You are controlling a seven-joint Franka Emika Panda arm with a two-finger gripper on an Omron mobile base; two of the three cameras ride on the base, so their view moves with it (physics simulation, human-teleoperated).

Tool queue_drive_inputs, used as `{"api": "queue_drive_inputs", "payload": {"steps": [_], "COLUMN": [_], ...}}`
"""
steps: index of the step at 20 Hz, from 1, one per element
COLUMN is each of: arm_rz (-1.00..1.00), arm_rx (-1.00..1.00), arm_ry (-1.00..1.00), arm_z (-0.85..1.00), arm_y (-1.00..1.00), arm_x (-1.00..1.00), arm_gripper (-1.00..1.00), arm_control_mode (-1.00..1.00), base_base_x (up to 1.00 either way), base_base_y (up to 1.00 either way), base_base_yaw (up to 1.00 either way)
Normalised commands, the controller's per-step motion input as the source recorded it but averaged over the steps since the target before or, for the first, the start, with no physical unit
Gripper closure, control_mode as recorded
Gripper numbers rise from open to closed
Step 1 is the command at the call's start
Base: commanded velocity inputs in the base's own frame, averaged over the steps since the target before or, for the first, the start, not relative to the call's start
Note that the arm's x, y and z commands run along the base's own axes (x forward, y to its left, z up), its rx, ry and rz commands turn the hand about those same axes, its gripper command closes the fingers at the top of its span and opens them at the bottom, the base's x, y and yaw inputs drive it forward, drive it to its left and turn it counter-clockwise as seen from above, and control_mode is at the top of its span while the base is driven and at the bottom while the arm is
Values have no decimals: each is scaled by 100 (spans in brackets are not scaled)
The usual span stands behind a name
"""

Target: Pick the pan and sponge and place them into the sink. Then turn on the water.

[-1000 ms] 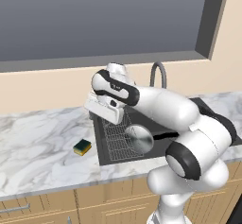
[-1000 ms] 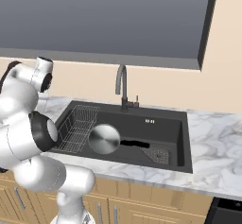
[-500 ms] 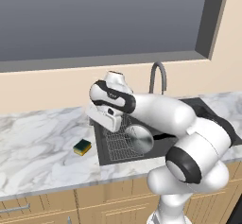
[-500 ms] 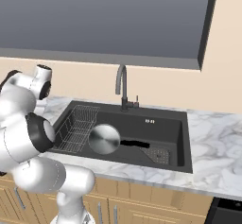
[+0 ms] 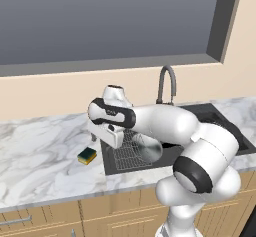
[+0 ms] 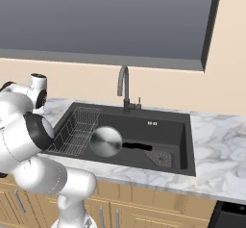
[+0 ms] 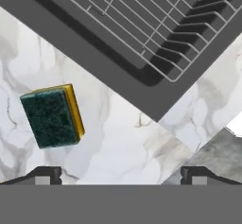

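The sponge (image 7: 52, 116), yellow with a dark green top, lies flat on the marble counter left of the sink (image 5: 220, 120), and it is also seen as the sponge (image 5: 87, 155). My gripper (image 7: 120, 176) hangs open above the counter between the sponge and the sink's corner, with nothing between its fingers. In the left base view the hand (image 5: 106, 132) is low over the sink's left rim. The silver pan (image 6: 106, 141) lies inside the sink (image 6: 163, 126), its black handle pointing right. No water falls from the faucet (image 6: 124, 85).
A wire rack (image 6: 79, 128) fills the sink's left side, seen close as the wire rack (image 7: 156, 24). The marble counter (image 5: 40, 146) stretches left of the sponge. A window wall rises behind the faucet (image 5: 167, 83).
The hand has come down and slightly left, from above the wire rack to low over the sink's left rim beside the sponge. The jaws stay open. The pan and sponge have not moved.
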Motion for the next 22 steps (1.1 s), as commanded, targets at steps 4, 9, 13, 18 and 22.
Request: {"api": "queue_drive_inputs", "payload": {"steps": [4, 9, 13, 18, 22], "arm_rz": [0, 0, 2, 5, 4], "arm_rx": [-2, -3, -5, -1, 0], "arm_ry": [0, 0, 0, 0, 0], "arm_z": [-9, -7, -12, -12, -14], "arm_y": [0, 0, 0, 1, 13], "arm_x": [8, 15, 13, 4, 0], "arm_gripper": [-100, -100, -100, -100, -100], "arm_control_mode": [-100, -100, -100, -100, -100], "base_base_x": [0, 0, 0, 0, 0], "base_base_y": [0, 0, 0, 0, 0], "base_base_yaw": [0, 0, 0, 0, 0]}}
